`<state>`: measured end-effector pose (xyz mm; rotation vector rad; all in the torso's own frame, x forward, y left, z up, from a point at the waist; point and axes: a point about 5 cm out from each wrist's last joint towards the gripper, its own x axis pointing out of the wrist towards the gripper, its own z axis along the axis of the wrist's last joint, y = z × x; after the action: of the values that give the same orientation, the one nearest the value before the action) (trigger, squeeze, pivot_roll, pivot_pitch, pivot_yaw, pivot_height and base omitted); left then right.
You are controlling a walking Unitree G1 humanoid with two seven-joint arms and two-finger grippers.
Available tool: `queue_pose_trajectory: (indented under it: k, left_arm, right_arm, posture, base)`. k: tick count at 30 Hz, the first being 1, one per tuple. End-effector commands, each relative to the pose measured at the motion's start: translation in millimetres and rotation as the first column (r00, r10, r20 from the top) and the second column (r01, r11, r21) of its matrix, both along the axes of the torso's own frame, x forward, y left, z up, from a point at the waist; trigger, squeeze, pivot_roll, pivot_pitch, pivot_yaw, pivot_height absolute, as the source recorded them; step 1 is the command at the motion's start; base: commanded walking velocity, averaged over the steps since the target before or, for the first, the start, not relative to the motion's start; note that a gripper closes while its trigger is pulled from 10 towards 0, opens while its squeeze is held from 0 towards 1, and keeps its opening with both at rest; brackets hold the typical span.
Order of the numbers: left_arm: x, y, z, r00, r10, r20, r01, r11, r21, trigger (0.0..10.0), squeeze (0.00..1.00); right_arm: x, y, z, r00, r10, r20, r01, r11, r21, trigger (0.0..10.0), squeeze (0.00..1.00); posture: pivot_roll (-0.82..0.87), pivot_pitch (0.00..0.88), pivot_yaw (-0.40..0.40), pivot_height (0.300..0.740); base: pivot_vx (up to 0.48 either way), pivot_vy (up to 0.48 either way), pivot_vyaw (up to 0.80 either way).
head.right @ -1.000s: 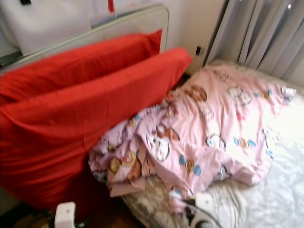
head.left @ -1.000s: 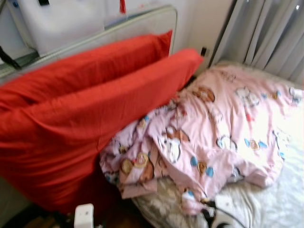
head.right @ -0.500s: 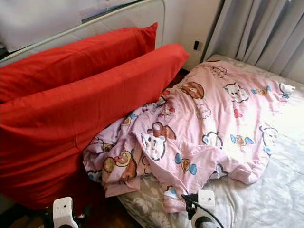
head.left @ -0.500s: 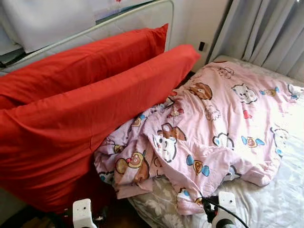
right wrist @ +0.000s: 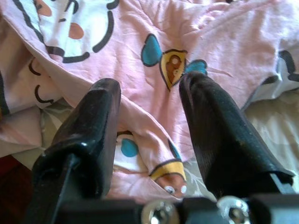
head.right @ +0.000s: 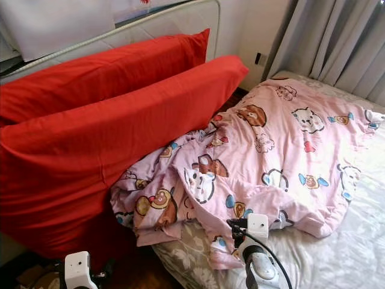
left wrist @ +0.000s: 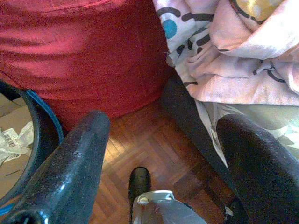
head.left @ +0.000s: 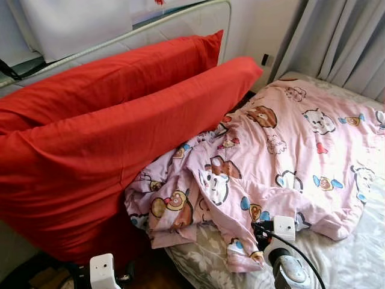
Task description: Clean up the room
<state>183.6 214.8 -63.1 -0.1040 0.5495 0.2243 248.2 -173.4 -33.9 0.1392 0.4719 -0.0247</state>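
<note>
Your right claw hangs over the near edge of the crumpled pink cartoon-print cotton quilt, fingers apart, cloth visible between them, not gripping. The quilt lies bunched on the bed with grey floral sheet, its folds soft and wrinkled. Two plump red fabric pillows lean against the pale headboard and overlap the quilt's left edge. Your left claw hangs spread above the wooden parquet floor, beside a round blue-rimmed bin.

Pillows red – blanket pink, cartoon-animal print; curtain grey.
</note>
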Motion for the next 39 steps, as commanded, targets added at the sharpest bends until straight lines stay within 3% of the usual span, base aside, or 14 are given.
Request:
queue_pose_trajectory:
  k: [1, 9, 10, 11, 13, 22, 39]
  left_arm:
    - [-8.0, -1.2, -4.6, 1.000, 0.005, -0.026, -0.005, 1.000, -0.007, 10.0, 0.00]
    - [-7.1, -1.4, -3.0, 1.000, 0.001, -0.002, -0.001, 1.000, -0.015, 10.0, 0.00]
    - [1.4, -1.4, 4.2, 0.998, -0.006, 0.063, 0.006, 1.000, -0.002, 10.0, 0.00]
    - [30.1, -2.6, 37.4, 0.955, -0.035, 0.294, 0.018, 0.998, 0.060, 10.0, 0.00]
    - [40.7, -4.6, 56.7, 0.917, -0.050, 0.396, 0.017, 0.996, 0.086, 10.0, 0.00]
    - [44.5, -4.1, 64.2, 0.908, -0.059, 0.414, 0.022, 0.995, 0.095, 10.0, 0.00]
    - [37.8, -11.1, 74.5, 0.914, -0.075, 0.398, 0.050, 0.996, 0.074, 10.0, 0.00]
  right_arm:
    - [-3.8, -1.2, -3.0, 1.000, -0.011, -0.015, 0.011, 1.000, -0.001, 10.0, 0.00]
    - [0.7, 1.6, -1.5, 0.999, -0.015, -0.028, 0.015, 1.000, 0.012, 10.0, 0.00]
    - [1.8, 1.8, 0.1, 1.000, -0.005, -0.013, 0.005, 1.000, 0.001, 10.0, 0.00]
    - [2.9, 2.2, 2.1, 1.000, -0.005, 0.009, 0.005, 1.000, 0.011, 10.0, 0.00]
    - [3.4, 2.5, 2.4, 1.000, -0.007, 0.010, 0.007, 1.000, 0.015, 10.0, 0.00]
    - [9.9, 5.9, 6.0, 1.000, -0.003, 0.009, 0.003, 1.000, 0.011, 10.0, 0.00]
    - [15.8, 11.2, 9.5, 1.000, -0.015, 0.010, 0.015, 1.000, 0.022, 10.0, 0.00]
  posture:
    - [-0.02, 0.090, -0.054, 0.705]
    - [-0.02, 0.113, -0.056, 0.681]
    - [-0.02, 0.120, -0.056, 0.671]
    - [-0.02, 0.125, -0.055, 0.671]
    - [-0.02, 0.130, -0.055, 0.671]
    - [-0.02, 0.153, -0.056, 0.671]
    - [0.00, 0.196, -0.057, 0.653]
  base:
    - [0.000, 0.000, 0.00]
    - [0.000, 0.000, 0.00]
    - [0.000, 0.000, 0.00]
    - [0.000, 0.000, 0.00]
    - [0.000, 0.000, 0.00]
    - [0.000, 0.000, 0.00]
    - [0.000, 0.000, 0.00]
